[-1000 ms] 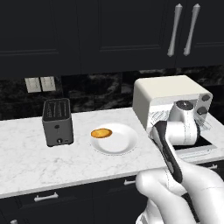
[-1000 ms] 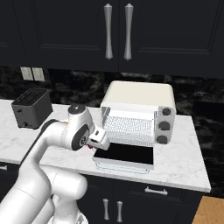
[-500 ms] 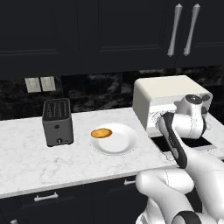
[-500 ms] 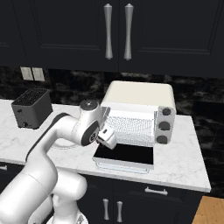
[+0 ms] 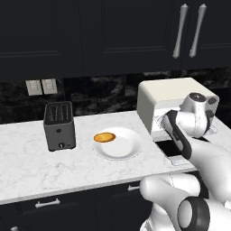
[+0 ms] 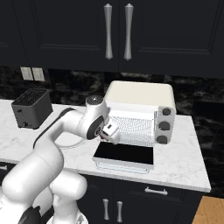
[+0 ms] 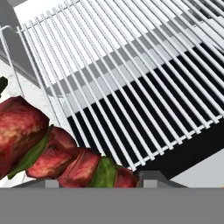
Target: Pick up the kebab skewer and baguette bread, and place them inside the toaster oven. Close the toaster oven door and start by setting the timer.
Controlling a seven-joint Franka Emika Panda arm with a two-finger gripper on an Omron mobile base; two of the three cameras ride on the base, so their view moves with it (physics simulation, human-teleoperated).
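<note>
Your claw (image 7: 94,183) is pinching the kebab skewer (image 7: 52,148), light but lumpy; keep hold mid-length so it won't swing.

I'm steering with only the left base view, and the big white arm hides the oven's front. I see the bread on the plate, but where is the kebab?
Observer: In the hand view the gripper holds the kebab skewer, red meat with green bits.
Operator: Is it inside the oven yet?
Observer: It hangs just over the front edge of the wire rack, and the bars under it are bare.
Operator: Is the door in the way?
Observer: No. In the right base view the toaster oven door lies flat open in front of the toaster oven.
</note>
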